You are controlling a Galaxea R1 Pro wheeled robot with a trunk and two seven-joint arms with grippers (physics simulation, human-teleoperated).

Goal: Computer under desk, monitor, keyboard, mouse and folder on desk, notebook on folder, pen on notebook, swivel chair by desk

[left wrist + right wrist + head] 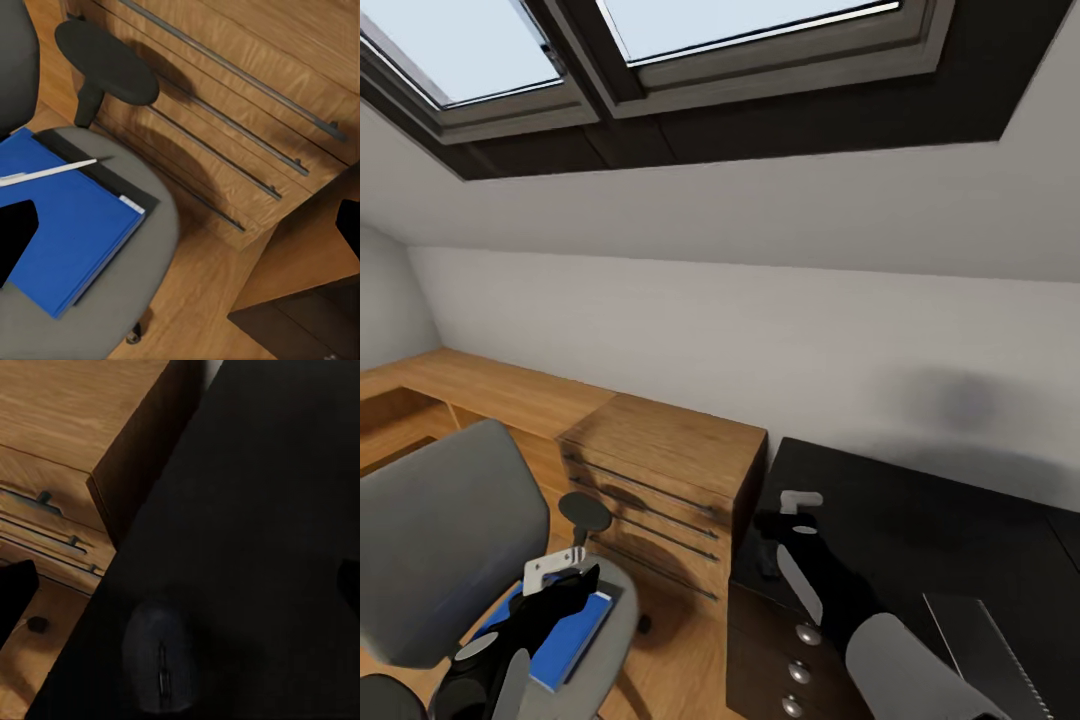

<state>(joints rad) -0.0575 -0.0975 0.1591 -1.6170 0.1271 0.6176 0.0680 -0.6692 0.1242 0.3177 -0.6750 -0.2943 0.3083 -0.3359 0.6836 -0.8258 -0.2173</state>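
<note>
Two arms reach forward in the head view. At seven o'clock, the left arm stretches over the swivel chair [445, 540], its left tool [565, 580] hovering above the folder [565, 632], which lies flat on the grey seat. In the left wrist view the fingers stand wide apart, and the pen [46, 172] rests across the folder [67, 229], with a black armrest [105, 64] beyond. A light-wood cabinet [660, 470] stands between chair and table. At five o'clock, the right arm angles over the glossy black table [920, 530], its right tool [780, 535] spread open above the mouse [159, 664], which sits near the table's edge.
</note>
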